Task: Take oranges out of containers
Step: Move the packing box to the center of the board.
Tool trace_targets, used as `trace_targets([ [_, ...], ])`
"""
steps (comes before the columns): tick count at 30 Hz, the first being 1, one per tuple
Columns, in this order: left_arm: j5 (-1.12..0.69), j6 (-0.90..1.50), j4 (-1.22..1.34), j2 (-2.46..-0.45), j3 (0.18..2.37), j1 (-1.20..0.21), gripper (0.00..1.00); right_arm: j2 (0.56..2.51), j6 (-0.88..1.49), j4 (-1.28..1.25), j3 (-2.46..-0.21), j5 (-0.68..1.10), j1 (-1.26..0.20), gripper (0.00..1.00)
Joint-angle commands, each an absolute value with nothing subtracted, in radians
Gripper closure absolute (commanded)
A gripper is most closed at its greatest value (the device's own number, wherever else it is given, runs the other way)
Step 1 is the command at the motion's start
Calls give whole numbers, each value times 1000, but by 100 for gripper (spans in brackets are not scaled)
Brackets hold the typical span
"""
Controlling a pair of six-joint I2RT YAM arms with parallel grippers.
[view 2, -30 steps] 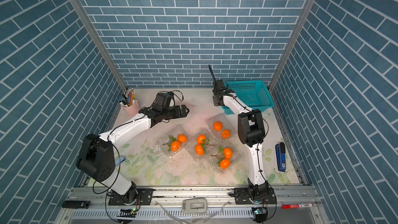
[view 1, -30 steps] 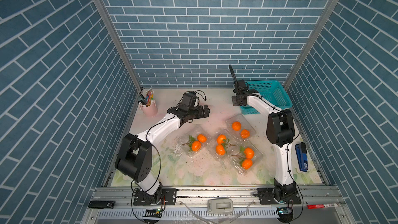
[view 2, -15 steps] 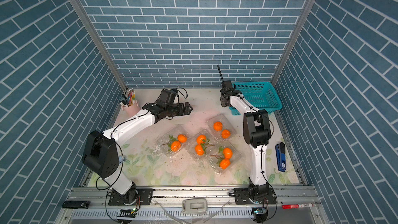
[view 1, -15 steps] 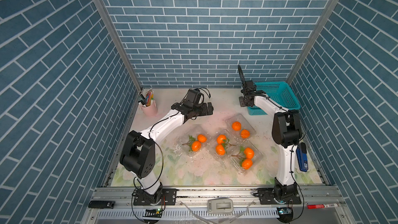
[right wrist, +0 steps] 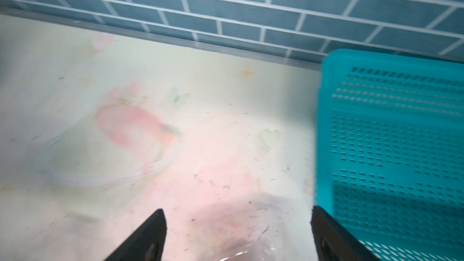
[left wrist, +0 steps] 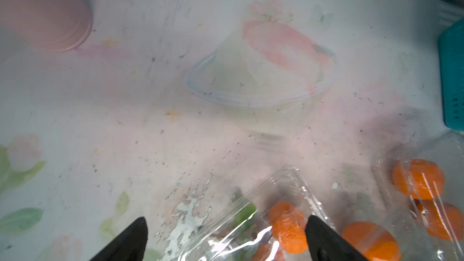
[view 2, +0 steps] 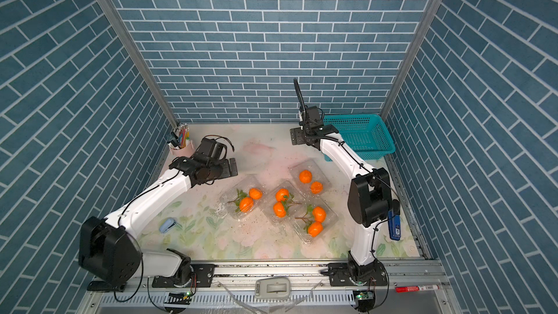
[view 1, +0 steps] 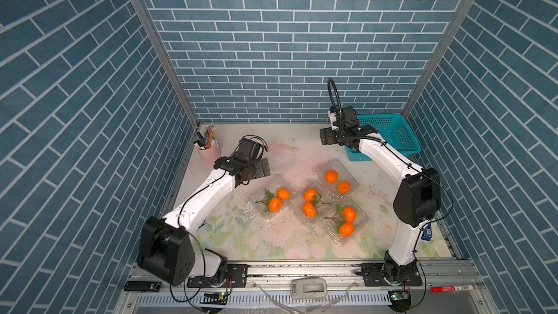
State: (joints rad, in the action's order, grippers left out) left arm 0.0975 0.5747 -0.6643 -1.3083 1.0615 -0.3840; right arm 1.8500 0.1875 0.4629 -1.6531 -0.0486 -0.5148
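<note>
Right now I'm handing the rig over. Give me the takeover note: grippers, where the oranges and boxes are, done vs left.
Left gripper: open and empty, hovering by the leftmost container.
Right gripper: open and empty, raised beside the teal basket.
Things: all eight oranges sit two to a box in the four clear containers clustered mid-table.
Done: no fruit is out yet.
Left: take out all eight. I cannot tell from these views whether the lids are latched, so check that first.
</note>
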Motion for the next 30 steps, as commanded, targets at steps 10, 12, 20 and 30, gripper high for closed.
trace_targets([
  [10, -154, 886, -476, -1036, 663, -367, 1, 1906, 374, 359, -1476, 180, -758, 3],
  [12, -156, 922, -426, -1010, 623, -366, 1, 1914, 396, 345, -1468, 196, -779, 2],
  [20, -258, 1058, -154, -1086, 524, -371, 1, 1971, 489, 307, -1456, 267, -842, 6],
  [30, -224, 1045, -71, -1237, 653, -358, 1, 2021, 556, 330, -1482, 292, -835, 32],
])
